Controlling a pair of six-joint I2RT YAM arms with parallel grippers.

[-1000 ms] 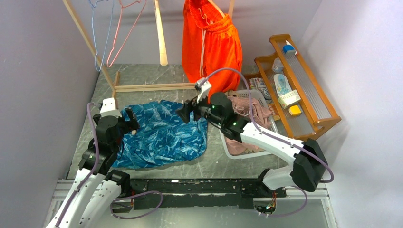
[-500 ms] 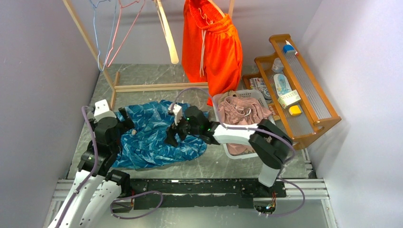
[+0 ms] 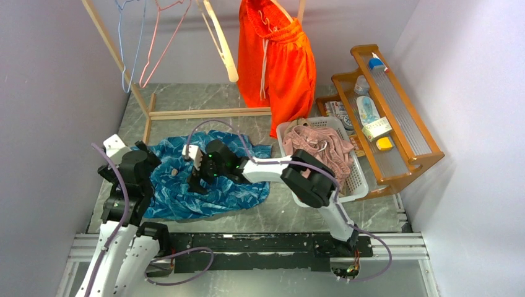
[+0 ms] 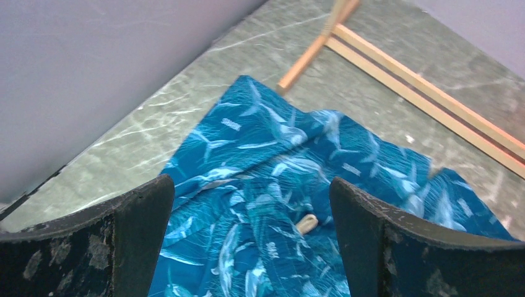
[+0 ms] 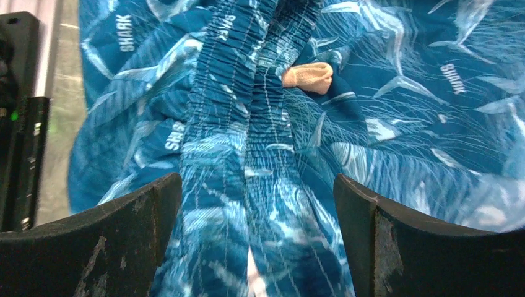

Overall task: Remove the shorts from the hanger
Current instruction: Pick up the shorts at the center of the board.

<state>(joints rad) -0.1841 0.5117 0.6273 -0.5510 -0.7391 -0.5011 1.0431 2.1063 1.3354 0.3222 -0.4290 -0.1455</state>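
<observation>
Hovering jaws-wide, right gripper over blue shorts waistband.

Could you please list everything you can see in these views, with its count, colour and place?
blue shorts: one pair, blue with a pale pattern, flat on the table between the arms
orange shorts: one pair, bright orange, hanging on the rack at the back
pink shorts: at least one pair, dusty pink, in the basket
basket: one, white, right of the blue shorts
rack: one, pale wood, at the back
wire hangers: two, blue and pink, bare, left on the rack
wooden hanger: one, pale, bare
shelf: one, brown wood, far right, holding small items
table: one, grey marble
left gripper: open, over the blue shorts
right gripper: open, over their waistband
</observation>
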